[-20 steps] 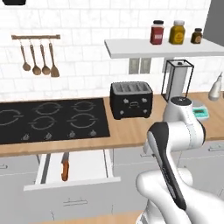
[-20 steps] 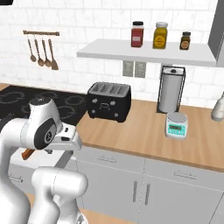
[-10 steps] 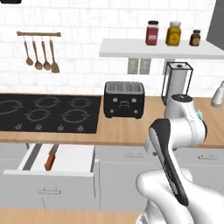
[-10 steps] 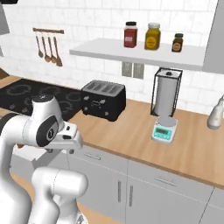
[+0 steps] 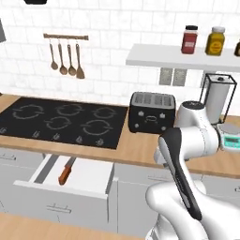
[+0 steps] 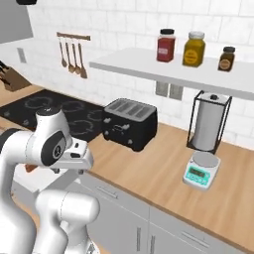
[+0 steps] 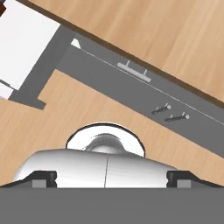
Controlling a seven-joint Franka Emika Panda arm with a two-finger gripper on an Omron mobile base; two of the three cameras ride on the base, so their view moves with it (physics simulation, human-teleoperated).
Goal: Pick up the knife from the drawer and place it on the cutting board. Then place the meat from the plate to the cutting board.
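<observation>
Knife: small kitchen knife with an orange-red handle lies inside the wide shallow white pull-out drawer, lower left of the left base view, handle toward the drawer front, its dark blade end toward the bench.
Drawer: pulled out below the wooden bench; a white corner of it (upper left) shows in the hand view.
End effector: two small dark finger tips sit at the far left and far right of the bottom of the hand view, spread as wide apart as they go, with nothing between them.
Below the hand: grey cabinet fronts with a bar handle and wooden floor.
Bench items: black glass cooktop at left centre of the left base view; black four-slot toaster just right of it; small teal kitchen scale and paper towel roll in a black wire stand at right of the right base view.
Wall: wooden spoons on a rail, upper left; jars on the white shelf.
</observation>
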